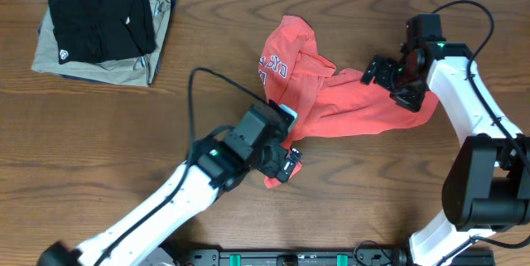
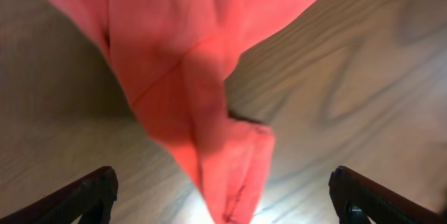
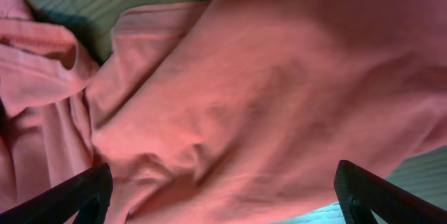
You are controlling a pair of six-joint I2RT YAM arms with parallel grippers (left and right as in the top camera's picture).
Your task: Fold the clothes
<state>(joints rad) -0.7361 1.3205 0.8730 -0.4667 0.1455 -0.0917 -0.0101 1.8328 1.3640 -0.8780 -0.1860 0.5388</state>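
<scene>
The clothes, a red-orange T-shirt (image 1: 339,104), lie crumpled at the middle of the table, with white-and-blue lettering (image 1: 273,65) showing on the upper left fold. My left gripper (image 1: 286,166) hovers over the shirt's near corner. In the left wrist view that corner (image 2: 209,154) lies between the wide-open fingers (image 2: 87,195), not pinched. My right gripper (image 1: 393,84) is above the shirt's right part. In the right wrist view the cloth (image 3: 265,91) fills the frame beneath my open gripper (image 3: 223,203), whose dark fingertips (image 3: 377,196) stand far apart.
At the back left, a folded black garment (image 1: 99,21) with a small white logo rests on a folded khaki garment (image 1: 156,55). A black cable (image 1: 219,79) arcs over the wooden table (image 1: 99,133) from the left arm.
</scene>
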